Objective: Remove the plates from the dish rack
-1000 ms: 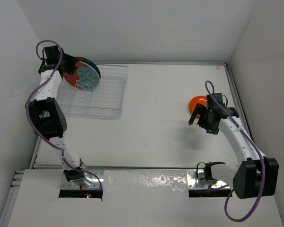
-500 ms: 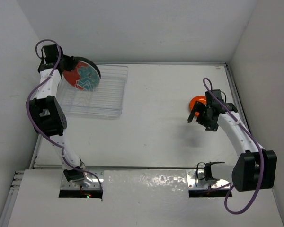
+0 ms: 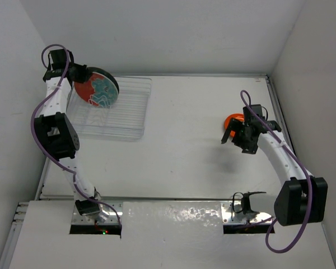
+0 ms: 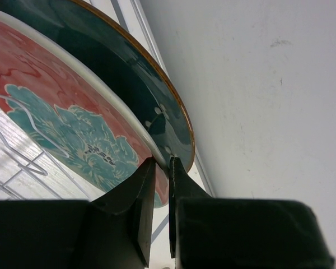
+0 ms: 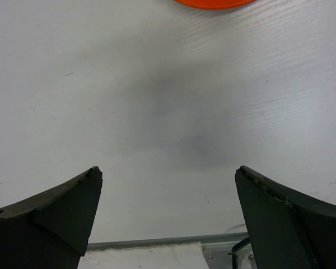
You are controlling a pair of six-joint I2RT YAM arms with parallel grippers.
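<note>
Left pincer [image 4: 161,162]: pressed together on the white rim of the red-teal plate [image 4: 56,112], with one finger on the patterned face and the other in the gap ahead of the dark teal plate [image 4: 129,73].

Both plates stand upright at the far left end of the rack [image 3: 129,112], which sits in the far left corner of the tabletop [image 3: 190,129].

Right pincer [image 5: 168,174]: spread wide, holding nothing, above bare tabletop just beside the orange plate [image 3: 232,120]. That plate lies flat near the right edge.

Change over the last second: both pincers have stayed almost in place. No plate has moved.
</note>
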